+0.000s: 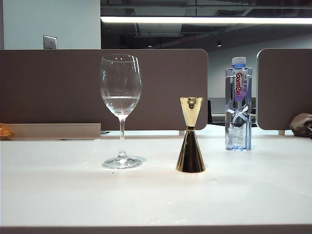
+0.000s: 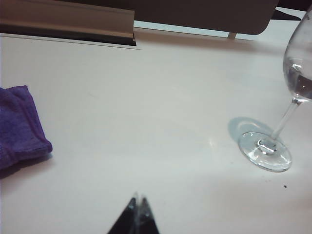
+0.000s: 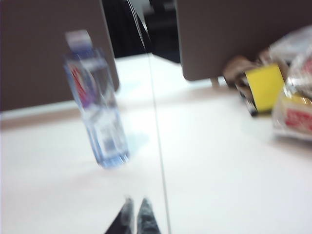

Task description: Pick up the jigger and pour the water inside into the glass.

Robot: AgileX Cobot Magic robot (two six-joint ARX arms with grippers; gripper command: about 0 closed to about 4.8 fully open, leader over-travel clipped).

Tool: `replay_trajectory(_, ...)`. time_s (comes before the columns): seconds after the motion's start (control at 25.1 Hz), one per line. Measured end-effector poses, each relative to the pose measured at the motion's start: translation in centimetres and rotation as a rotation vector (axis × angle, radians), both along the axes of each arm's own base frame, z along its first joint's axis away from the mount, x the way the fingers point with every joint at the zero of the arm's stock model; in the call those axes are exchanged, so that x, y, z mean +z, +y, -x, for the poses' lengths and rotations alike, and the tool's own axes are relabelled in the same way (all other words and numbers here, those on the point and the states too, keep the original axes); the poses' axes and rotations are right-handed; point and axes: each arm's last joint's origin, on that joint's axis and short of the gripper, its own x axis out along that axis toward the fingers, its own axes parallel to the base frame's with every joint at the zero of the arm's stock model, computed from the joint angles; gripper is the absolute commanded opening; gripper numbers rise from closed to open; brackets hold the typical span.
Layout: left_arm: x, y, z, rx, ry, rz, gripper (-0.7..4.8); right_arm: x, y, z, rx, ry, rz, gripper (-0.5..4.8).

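Note:
The gold jigger point(image 1: 190, 139) stands upright on the white table point(image 1: 156, 195), right of the glass point(image 1: 121, 105). The clear stemmed glass holds water point(image 1: 121, 102) in its bowl and also shows in the left wrist view as the glass point(image 2: 280, 131). No water can be made out inside the jigger. Neither gripper appears in the exterior view. My left gripper point(image 2: 138, 200) is shut and empty above bare table, well away from the glass's foot. My right gripper point(image 3: 136, 201) is shut and empty, nearer the camera than the plastic bottle. The jigger is out of both wrist views.
A plastic water bottle point(image 1: 238, 105) with a white cap stands behind and right of the jigger, blurred as the bottle point(image 3: 97, 107) in the right wrist view. A purple cloth point(image 2: 19, 126) lies far from the glass. Brown partition panels point(image 1: 165, 87) line the table's back. Yellow packets point(image 3: 273, 87) sit by a panel.

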Motion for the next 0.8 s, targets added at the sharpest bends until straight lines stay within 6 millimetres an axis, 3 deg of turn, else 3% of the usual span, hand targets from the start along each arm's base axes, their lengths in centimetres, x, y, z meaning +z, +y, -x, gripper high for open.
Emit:
replay_trajectory(0.4,0.0,0.0,0.0,0.0,0.0,0.0,0.04,-2.2,-0.7,0.4,-0.089,0.214,0.05,0.22)
replay_trajectory(0.52,0.0,0.0,0.0,0.0,0.0,0.0,0.04,-2.3,-1.5,0.4,-0.203,0.223,0.049,0.22)
replay_trajectory(0.8,0.0,0.0,0.0,0.0,0.0,0.0,0.04,-2.3,-1.7,0.4,-0.244,0.229,0.087,0.22)
